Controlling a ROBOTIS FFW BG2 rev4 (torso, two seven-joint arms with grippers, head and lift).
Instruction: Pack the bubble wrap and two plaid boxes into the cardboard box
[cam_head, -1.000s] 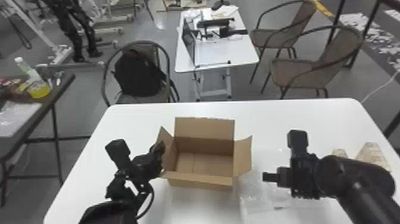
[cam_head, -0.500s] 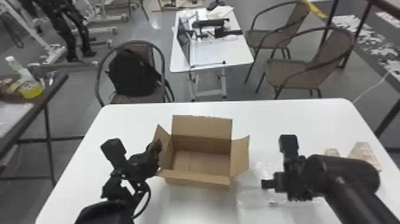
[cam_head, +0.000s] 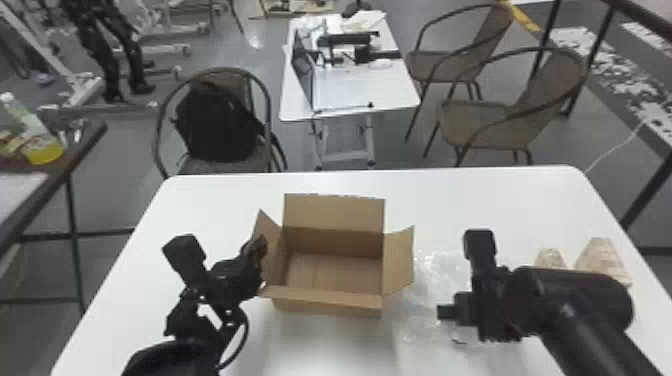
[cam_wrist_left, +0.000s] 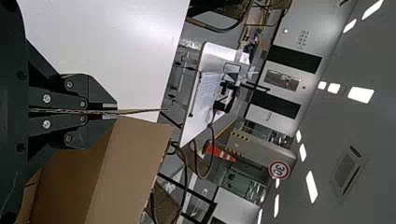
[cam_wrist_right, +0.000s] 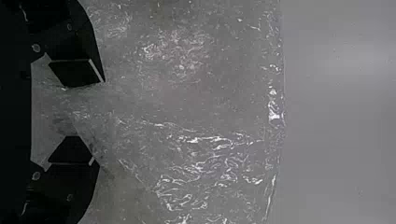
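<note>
The open cardboard box (cam_head: 330, 272) stands mid-table. At its left flap is my left gripper (cam_head: 260, 245); in the left wrist view that gripper (cam_wrist_left: 116, 111) is shut on the flap's edge, beside the box's cardboard wall (cam_wrist_left: 135, 158). Clear bubble wrap (cam_head: 430, 285) lies flat right of the box, with my right gripper (cam_head: 440, 312) over it. In the right wrist view the right gripper (cam_wrist_right: 98, 121) has its fingers apart above the bubble wrap (cam_wrist_right: 196, 102). Two plaid boxes, one small (cam_head: 550, 258) and one larger (cam_head: 602, 260), stand at the right, partly behind the right arm.
The white table (cam_head: 465, 200) has bare surface behind the cardboard box. Beyond its far edge are a chair with a black backpack (cam_head: 215, 122), more chairs and a smaller table (cam_head: 390, 90). A dark table (cam_head: 85, 145) with a bottle is at the left.
The head view has shifted slightly. Against the table, the right gripper has moved a little left and toward the near edge over the bubble wrap; the left gripper stays at the flap.
</note>
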